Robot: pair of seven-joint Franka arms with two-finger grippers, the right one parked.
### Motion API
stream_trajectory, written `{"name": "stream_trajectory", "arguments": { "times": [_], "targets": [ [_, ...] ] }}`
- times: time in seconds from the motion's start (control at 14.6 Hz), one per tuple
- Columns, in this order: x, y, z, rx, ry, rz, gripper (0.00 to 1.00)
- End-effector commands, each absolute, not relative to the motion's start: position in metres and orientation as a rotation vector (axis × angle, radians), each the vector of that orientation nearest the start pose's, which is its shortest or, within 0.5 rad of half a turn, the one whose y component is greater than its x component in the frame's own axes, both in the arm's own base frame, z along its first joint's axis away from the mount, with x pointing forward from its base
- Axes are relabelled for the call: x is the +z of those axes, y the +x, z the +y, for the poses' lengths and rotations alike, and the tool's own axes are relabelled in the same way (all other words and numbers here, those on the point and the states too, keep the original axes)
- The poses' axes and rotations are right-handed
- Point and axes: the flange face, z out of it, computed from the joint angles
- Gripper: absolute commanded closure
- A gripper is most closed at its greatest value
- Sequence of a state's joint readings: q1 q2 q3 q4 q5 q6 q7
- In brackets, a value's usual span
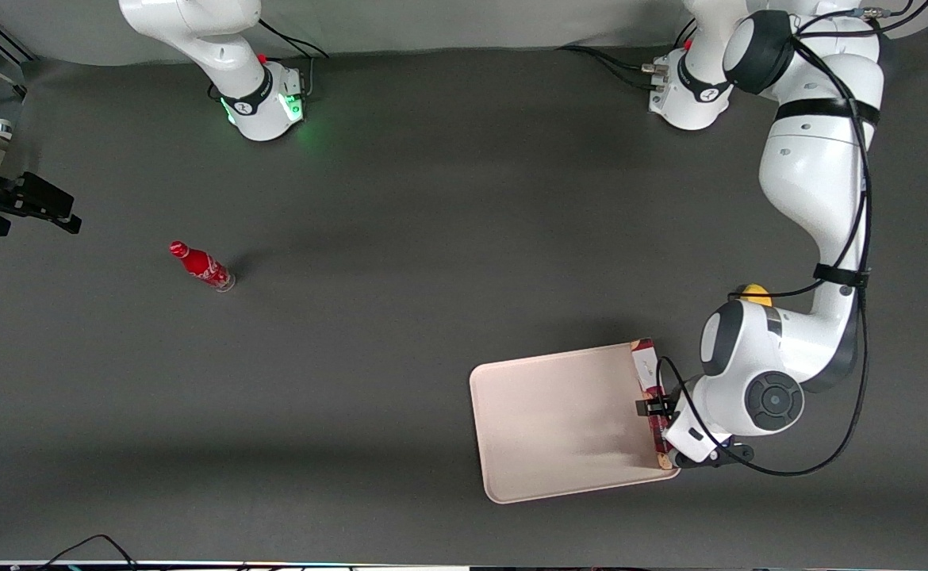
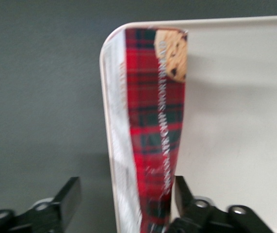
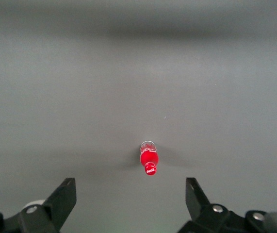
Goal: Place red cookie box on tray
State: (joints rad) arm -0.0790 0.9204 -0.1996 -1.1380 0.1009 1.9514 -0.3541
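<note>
We see the red cookie box (image 1: pixel 649 390) standing on edge at the tray (image 1: pixel 551 420) rim, lower right of the frame; gripper (image 2: pixel 123 206) fingers spread wide around it. Unsupported, it may topple outward onto the desk (image 1: pixel 400 238).

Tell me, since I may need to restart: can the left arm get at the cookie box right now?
Probably yes. The gripper is already at the cookie box, open fingers either side of it, standing on edge along the tray rim. Nothing blocks it.
</note>
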Motion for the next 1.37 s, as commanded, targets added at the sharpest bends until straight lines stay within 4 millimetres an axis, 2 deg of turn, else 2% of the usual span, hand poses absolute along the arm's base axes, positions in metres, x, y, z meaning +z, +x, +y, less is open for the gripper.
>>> {"name": "stream_trajectory", "arguments": {
  "times": [0.0, 0.14, 0.41, 0.55, 0.68, 0.96, 1.09, 1.3],
  "targets": [
    [0.287, 0.733, -0.141, 0.239, -3.134, -0.138, 0.00],
    [0.309, 0.727, -0.129, 0.308, -3.123, -0.095, 0.00],
    [0.377, 0.712, -0.097, 0.442, -3.152, 0.001, 0.00],
    [0.426, 0.701, -0.059, 0.450, -3.172, 0.013, 0.00],
    [0.476, 0.684, -0.029, 0.437, -3.154, 0.040, 0.00],
    [0.569, 0.635, -0.004, 0.397, -3.123, 0.083, 0.00],
    [0.594, 0.598, 0.008, 0.402, -3.119, 0.115, 0.00],
    [0.604, 0.533, 0.020, 0.340, -3.124, 0.113, 0.00]
  ]
}}
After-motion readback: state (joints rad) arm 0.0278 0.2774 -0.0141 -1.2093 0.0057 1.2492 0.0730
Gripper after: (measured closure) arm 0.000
